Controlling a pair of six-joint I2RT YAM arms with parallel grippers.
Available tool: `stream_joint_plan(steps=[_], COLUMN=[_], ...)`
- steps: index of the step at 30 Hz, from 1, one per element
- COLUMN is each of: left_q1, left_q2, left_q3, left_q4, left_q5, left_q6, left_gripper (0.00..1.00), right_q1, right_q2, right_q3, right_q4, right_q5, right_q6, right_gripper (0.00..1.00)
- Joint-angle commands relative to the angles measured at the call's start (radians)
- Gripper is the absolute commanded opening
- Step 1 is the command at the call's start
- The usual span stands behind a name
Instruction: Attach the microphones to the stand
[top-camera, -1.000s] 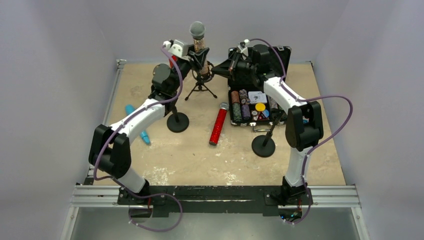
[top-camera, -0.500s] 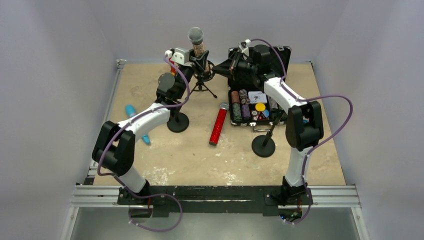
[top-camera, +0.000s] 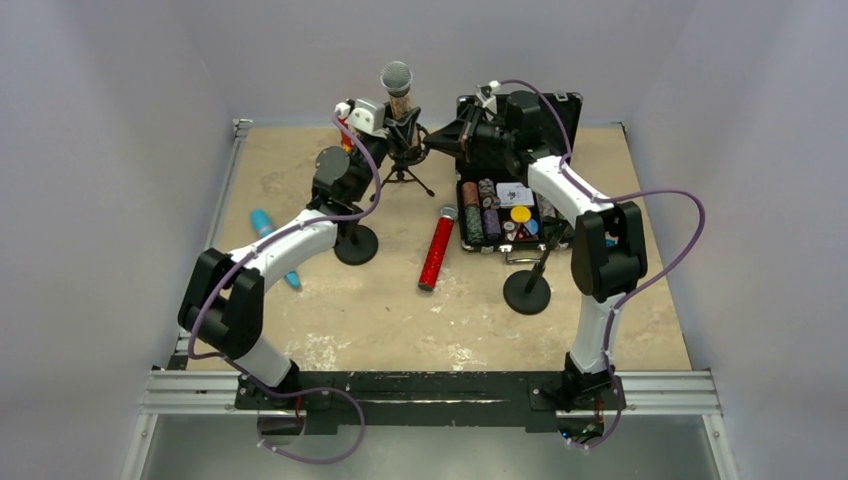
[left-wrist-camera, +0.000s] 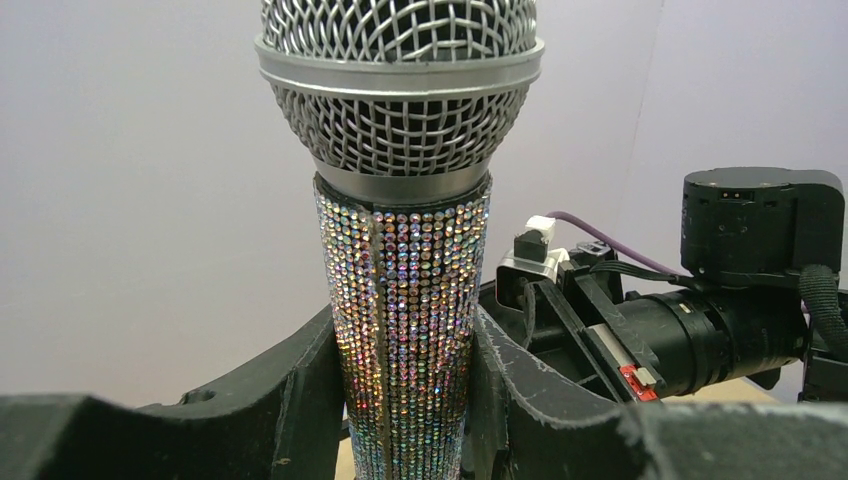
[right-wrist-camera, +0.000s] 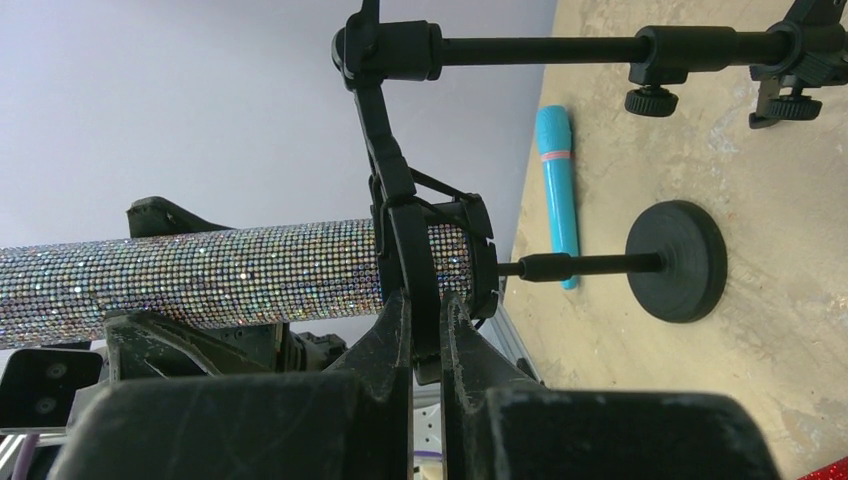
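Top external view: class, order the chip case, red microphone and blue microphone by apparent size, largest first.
Largest: chip case.
Then, unranked: red microphone and blue microphone look similar in length; the left arm covers the blue one's middle.

The silver-glitter microphone (left-wrist-camera: 405, 290) loses its mesh crown at the 12 o'clock edge of the left wrist view, its base at 6. From above, the left arm (top-camera: 295, 235) covers the middle of the light-blue microphone (top-camera: 261, 219).
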Motion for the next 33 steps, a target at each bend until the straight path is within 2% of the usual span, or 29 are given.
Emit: stream_joint_plan(steps=[1, 7, 8, 14, 17, 22, 33], left_q1=[-0.011, -0.009, -0.008, 0.002, 0.019, 0.047, 0.083], left_q2=[0.112, 0.103, 0.099, 0.018, -0.01, -0.048, -0.149], left_q3=[-0.101, -0.048, -0.049, -0.034, 0.005, 0.053, 0.081], left_q4=[-0.431, -0.512, -0.511, -0.532, -0.57, -0.602, -0.672], left_q5=[0.05, 0.059, 0.06, 0.072, 0.11, 0.166, 0.216], left_q6=[-0.055, -0.067, -0.072, -0.111, -0.124, -0.127, -0.089], left_gripper=[0.0, 0.02, 0.07, 0.54, 0.63, 0.7, 0.72], right_q1=[-0.009, -0.01, -0.01, -0.011, -0.01, -0.01, -0.011], right_q2=[-0.081, -0.096, -0.095, -0.087, -0.087, -0.089, -0.087], right_q3=[0.023, 0.017, 0.02, -0.008, -0.017, -0.018, -0.012], right_q4=[0.136, 0.156, 0.146, 0.131, 0.132, 0.124, 0.124], right_q5=[-0.079, -0.083, -0.082, -0.079, -0.082, -0.083, -0.083], right_q6=[0.16, 0.188, 0.182, 0.152, 0.145, 0.132, 0.132], right_gripper=[0.0, 0.0, 0.0, 0.0, 0.0, 0.0, 0.0])
